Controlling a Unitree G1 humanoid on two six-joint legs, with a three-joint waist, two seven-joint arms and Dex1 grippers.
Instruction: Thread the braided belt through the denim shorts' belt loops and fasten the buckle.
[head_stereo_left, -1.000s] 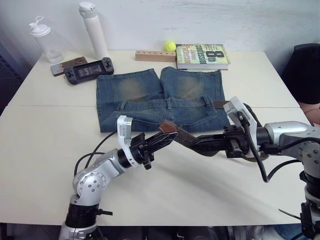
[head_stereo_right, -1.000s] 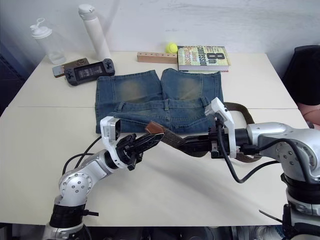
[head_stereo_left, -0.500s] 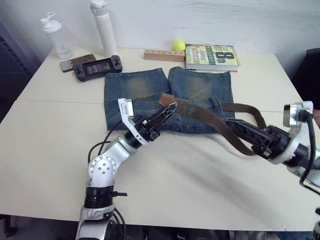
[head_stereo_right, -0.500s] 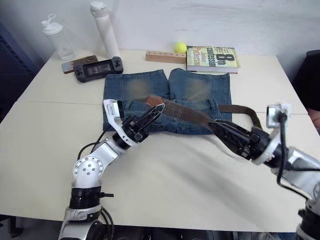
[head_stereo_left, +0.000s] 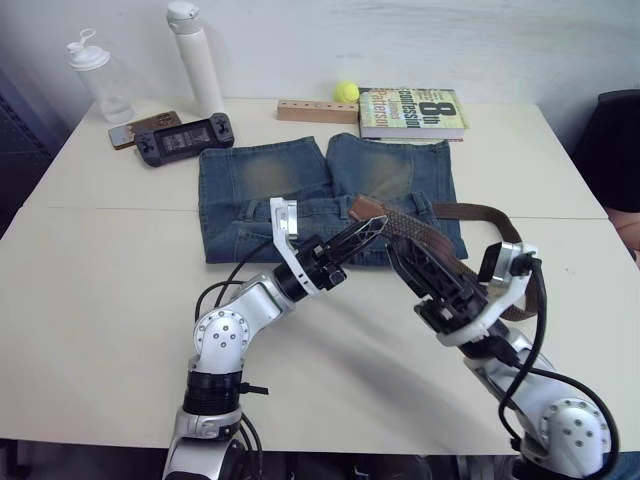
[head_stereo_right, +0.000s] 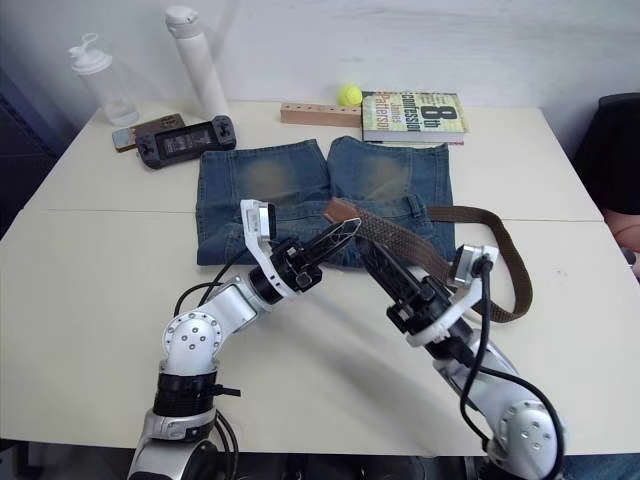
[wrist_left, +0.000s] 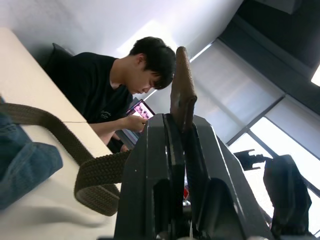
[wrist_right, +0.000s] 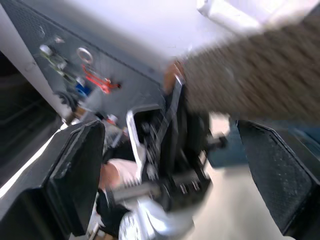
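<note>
Left eye view: shorts (head_stereo_left: 325, 195) flat at upper centre of bench (head_stereo_left: 90, 290), faded blue denim. Left gripper (head_stereo_left: 362, 232) clamps belt (head_stereo_left: 420, 232) tan tip at frame centre; woven brown strap trails right. Threading begun; tip needs aiming at next loop.
Right wrist view: right gripper (wrist_right: 170, 165) fingers spread, empty.
</note>
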